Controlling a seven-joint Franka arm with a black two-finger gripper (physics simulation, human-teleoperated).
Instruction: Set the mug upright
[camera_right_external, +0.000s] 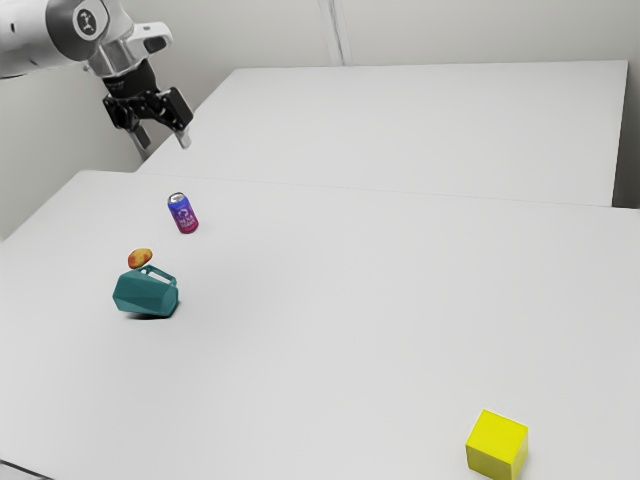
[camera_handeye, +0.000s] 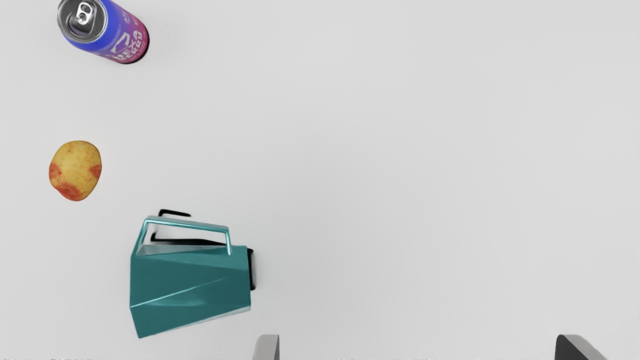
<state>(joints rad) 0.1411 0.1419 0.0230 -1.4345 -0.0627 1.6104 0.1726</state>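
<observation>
The mug (camera_right_external: 145, 295), teal and faceted, lies on its side on the white table (camera_right_external: 330, 340), in the left part of the exterior view, a little below mid-height. Its body is built of flat, angular planes in darker and lighter teal, with a thin bright crease running obliquely across them, and it narrows from one broad end to a smaller one. The squared handle (camera_handeye: 187, 223), a slender open frame, runs along the flank on the side nearer the potato (camera_handeye: 75, 170) and the can (camera_handeye: 112, 32); black shadow shows beside the handle and at the smaller end. The potato, yellow with red patches, rests near the handle, apart from it. The can, blue shading to magenta with white lettering, stands upright beyond the potato, in the upper left of the exterior view. A yellow cube (camera_right_external: 496, 444) sits at the lower right of the same view. The gripper (camera_right_external: 164, 140) is at the upper left, above table level, its two fingers spread widely apart. In the wrist view the mug lies outside the gap between them, near the paler fingertip (camera_handeye: 267, 347) and well apart from the darker one.
</observation>
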